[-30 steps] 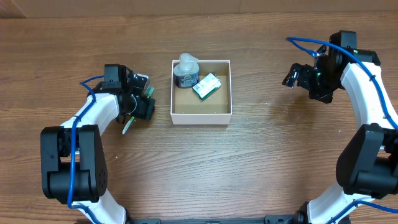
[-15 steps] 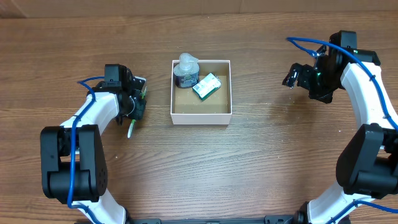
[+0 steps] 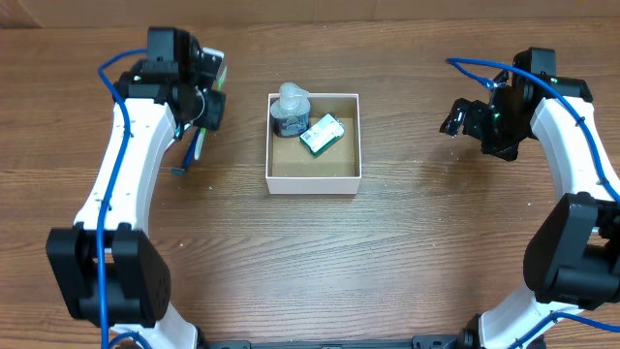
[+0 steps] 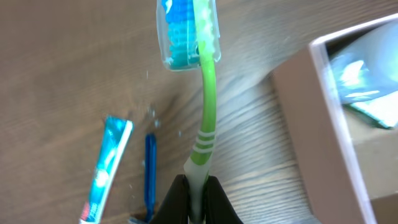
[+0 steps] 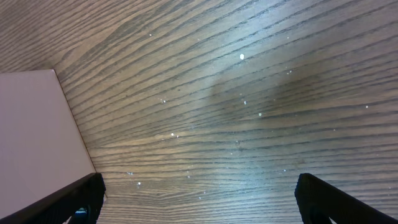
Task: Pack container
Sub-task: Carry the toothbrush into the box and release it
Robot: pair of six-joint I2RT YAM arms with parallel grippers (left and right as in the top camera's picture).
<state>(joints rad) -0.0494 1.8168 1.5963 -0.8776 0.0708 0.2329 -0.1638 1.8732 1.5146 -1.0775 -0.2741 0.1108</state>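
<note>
One container [image 3: 314, 182] sits square mid-table, open side up. The left gripper [image 4: 196, 198] is clenched on the green toothbrush [image 4: 209, 118], whose long axis runs straight out from the jaws, capped head foremost, beside the container. The right gripper [image 5: 198, 193] hangs spread wide, well apart.

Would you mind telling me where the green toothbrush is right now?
In the left wrist view, the left gripper holds the green toothbrush by its handle, left of the container, near a toothpaste tube.
</note>
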